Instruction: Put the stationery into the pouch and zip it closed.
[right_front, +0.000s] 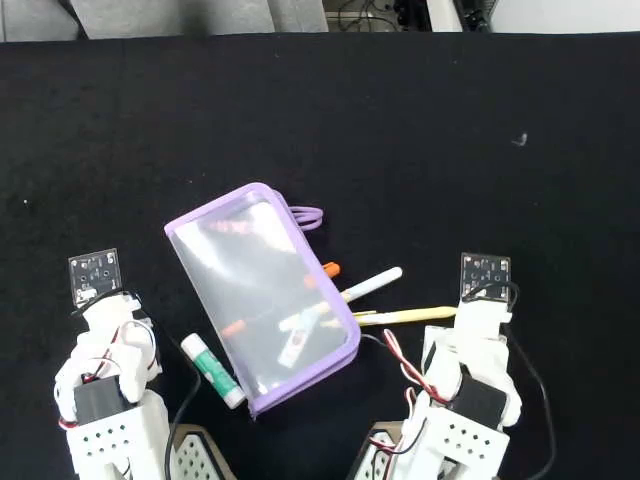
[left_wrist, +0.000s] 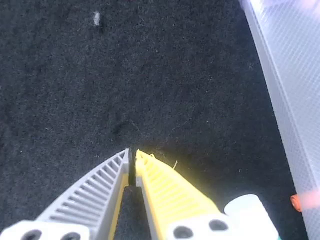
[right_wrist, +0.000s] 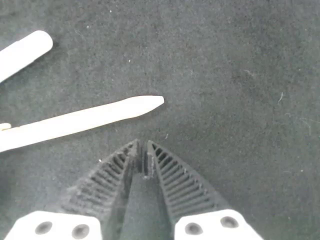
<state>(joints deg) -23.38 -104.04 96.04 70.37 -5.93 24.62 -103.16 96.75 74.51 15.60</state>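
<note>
A black cloth surface (right_front: 450, 130) carries a clear plastic pouch with purple trim (right_front: 262, 300), lying tilted at the centre of the high view, with pens, one orange-capped, showing through its wall. The left wrist view catches its ribbed clear wall (left_wrist: 290, 75) up close. The left gripper (left_wrist: 133, 161) sits at the pouch's 8 o'clock, jaws pressed together on nothing; the right gripper (right_wrist: 143, 150), at 4 o'clock, is likewise closed and empty. A white glue stick with green label (right_front: 212, 370) lies against the pouch's 7 o'clock edge. At 3 o'clock a white pen (right_front: 372, 285) and a pale yellow pen (right_front: 410, 316) lie outside, the yellow tip (right_wrist: 80, 122) just beyond the right jaws.
</note>
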